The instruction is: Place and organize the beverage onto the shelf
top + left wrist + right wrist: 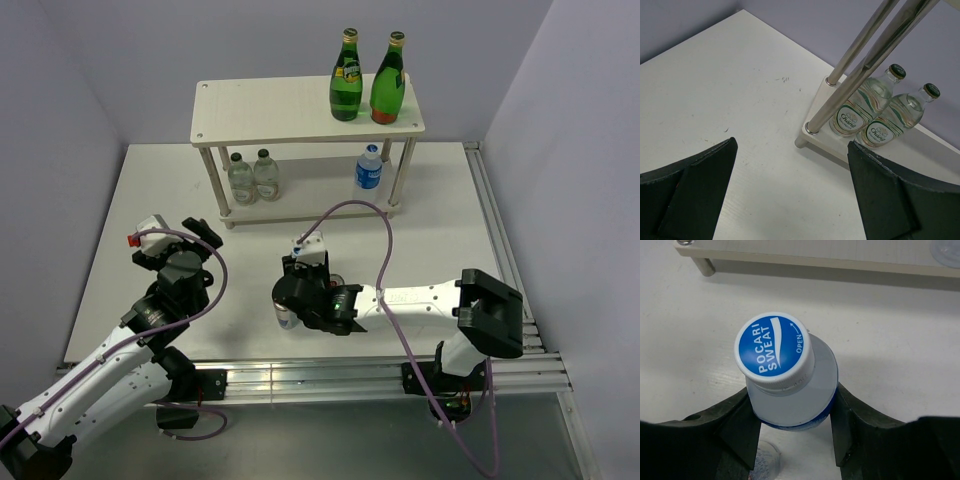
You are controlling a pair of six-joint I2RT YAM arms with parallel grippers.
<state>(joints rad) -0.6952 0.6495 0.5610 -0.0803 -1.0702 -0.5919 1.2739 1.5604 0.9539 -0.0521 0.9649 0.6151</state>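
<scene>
The shelf (260, 110) stands at the back of the table. Two tall green glass bottles (346, 85) (388, 90) stand on the right of its top board. A small blue-labelled water bottle (369, 170) stands on the lower board at the right. My right gripper (290, 303) (795, 412) is shut on a second such bottle (775, 347) with a blue Pocari Sweat cap, at mid-table. My left gripper (203, 235) (792, 200) is open and empty, facing the shelf's left front leg (855, 75). A silver can shows at mid-table, partly hidden by my right gripper.
Two clear glass bottles with green-white labels (240, 180) (266, 176) stand at the left of the lower board (825, 137); they also show in the left wrist view (855, 107) (890, 122). Purplish-grey walls close in the back and sides. A metal rail (300, 378) runs along the table's front edge.
</scene>
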